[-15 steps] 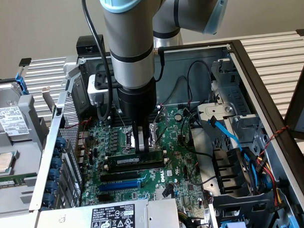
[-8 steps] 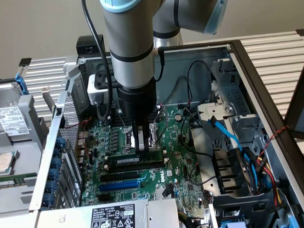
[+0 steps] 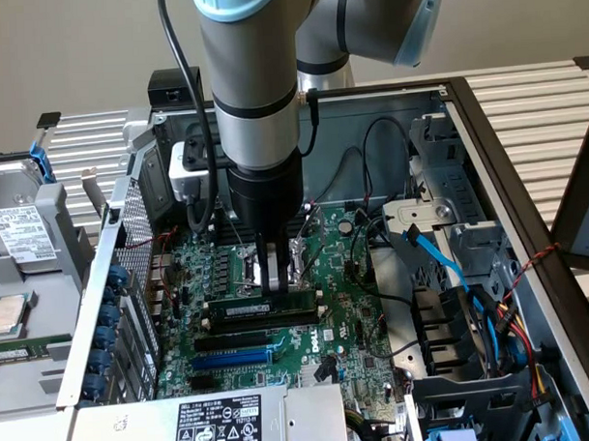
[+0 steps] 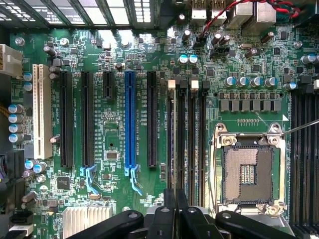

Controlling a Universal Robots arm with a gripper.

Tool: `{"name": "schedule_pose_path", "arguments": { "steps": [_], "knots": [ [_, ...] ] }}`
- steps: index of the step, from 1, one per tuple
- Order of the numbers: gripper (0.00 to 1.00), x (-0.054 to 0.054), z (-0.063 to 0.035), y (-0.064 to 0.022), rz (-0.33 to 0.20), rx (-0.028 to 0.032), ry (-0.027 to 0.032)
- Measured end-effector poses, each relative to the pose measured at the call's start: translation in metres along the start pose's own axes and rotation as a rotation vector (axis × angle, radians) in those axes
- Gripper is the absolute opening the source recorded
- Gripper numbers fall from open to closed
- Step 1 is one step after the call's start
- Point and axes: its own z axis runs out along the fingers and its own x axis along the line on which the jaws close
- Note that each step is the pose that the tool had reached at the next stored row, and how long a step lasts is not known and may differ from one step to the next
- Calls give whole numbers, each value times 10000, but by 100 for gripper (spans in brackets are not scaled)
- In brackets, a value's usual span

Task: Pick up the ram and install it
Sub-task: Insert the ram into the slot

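A single grey robot arm [image 3: 256,96] reaches down into the open metal computer case [image 3: 501,170], and its one black end effector [image 3: 270,279] is closed on the ram [image 3: 264,307], a long, thin green circuit-board stick with dark chips. It holds the ram near the middle of its length. The ram lies level over the middle of the green motherboard [image 3: 342,325], parallel to the slots and just beside the square metal processor socket [image 4: 247,169]. I cannot tell whether it is seated or merely resting at the slot's mouth. From the wrist view, the end effector's [image 4: 175,209] fingers meet above a bank of four narrow black memory slots [image 4: 192,134]. Beyond these I count one long blue expansion slot [image 4: 130,119], three long black expansion slots [image 4: 66,119], one short black one [image 4: 108,84] and one long white slot [image 4: 41,114].
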Motion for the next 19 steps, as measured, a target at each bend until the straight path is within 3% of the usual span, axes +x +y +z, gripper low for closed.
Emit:
{"name": "schedule_pose_path", "arguments": {
  "steps": [19],
  "knots": [
    [12,1,23,4,25,8,0]
  ]
}}
